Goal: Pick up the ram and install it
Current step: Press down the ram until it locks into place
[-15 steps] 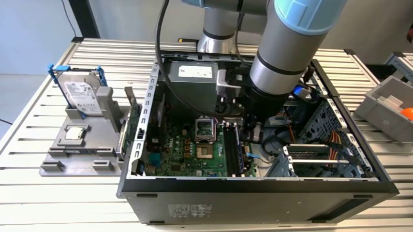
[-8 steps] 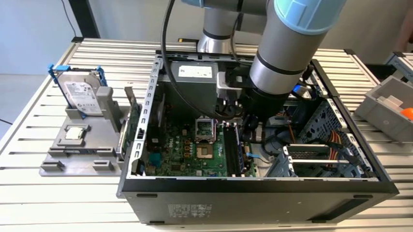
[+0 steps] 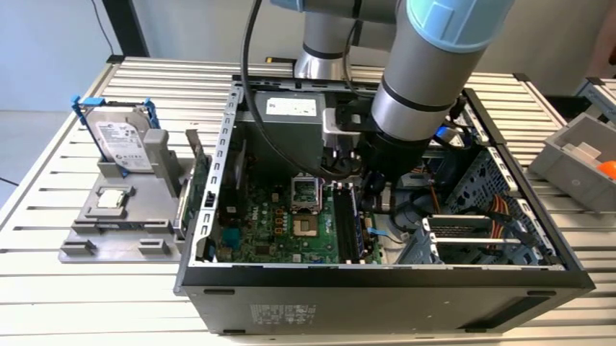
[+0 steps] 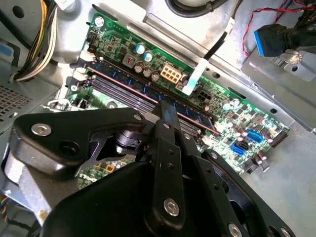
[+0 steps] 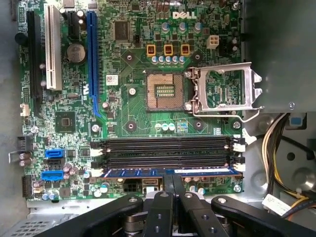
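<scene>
The ram is a thin blue-green stick with dark chips. It lies along the outermost of the long black memory slots on the motherboard, and in the second wrist view the ram stands on edge in that slot. My gripper is down inside the computer case, its black fingers drawn close together over the stick's middle. In the second wrist view the gripper touches the ram's upper edge. In the exterior view the gripper hangs low over the board.
The CPU socket stands open with its metal frame flipped aside. Yellow and black cables run past the slots' end. Outside the case, a hard drive and a green card stand in a grey holder. A grey bin sits at the exterior view's right.
</scene>
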Available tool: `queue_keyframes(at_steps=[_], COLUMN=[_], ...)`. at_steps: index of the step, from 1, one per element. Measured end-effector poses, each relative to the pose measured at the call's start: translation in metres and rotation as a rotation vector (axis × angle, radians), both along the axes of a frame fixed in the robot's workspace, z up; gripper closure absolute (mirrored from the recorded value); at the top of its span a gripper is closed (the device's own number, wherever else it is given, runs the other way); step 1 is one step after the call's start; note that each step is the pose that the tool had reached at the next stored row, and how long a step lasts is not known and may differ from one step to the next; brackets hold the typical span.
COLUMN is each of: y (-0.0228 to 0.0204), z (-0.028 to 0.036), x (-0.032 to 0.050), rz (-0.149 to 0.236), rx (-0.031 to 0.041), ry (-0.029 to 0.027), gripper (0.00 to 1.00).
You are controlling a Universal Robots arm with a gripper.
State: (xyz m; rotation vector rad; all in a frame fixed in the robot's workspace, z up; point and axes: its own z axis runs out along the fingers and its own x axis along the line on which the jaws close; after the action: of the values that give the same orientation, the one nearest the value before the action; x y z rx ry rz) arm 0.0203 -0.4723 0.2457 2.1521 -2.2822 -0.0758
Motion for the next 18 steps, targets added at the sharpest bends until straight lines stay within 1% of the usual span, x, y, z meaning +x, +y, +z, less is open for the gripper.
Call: queue_keyframes(at_steps=[3, 7, 14, 18], y=[0.0003, 0.0006, 0.0005, 0.0006], z=[-0.0024, -0.0077, -0.0083, -0.0099], x=[-0.0008, -0.0010, -0.0010, -0.0010], rz=[0.000, 0.000, 0.000, 0.000], rx=[0.0000, 0.0001, -0.0001, -0.0002], ry=[-0.0002, -0.0002, -0.0002, -0.0001], gripper=[1.00, 1.00, 1.00, 1.00])
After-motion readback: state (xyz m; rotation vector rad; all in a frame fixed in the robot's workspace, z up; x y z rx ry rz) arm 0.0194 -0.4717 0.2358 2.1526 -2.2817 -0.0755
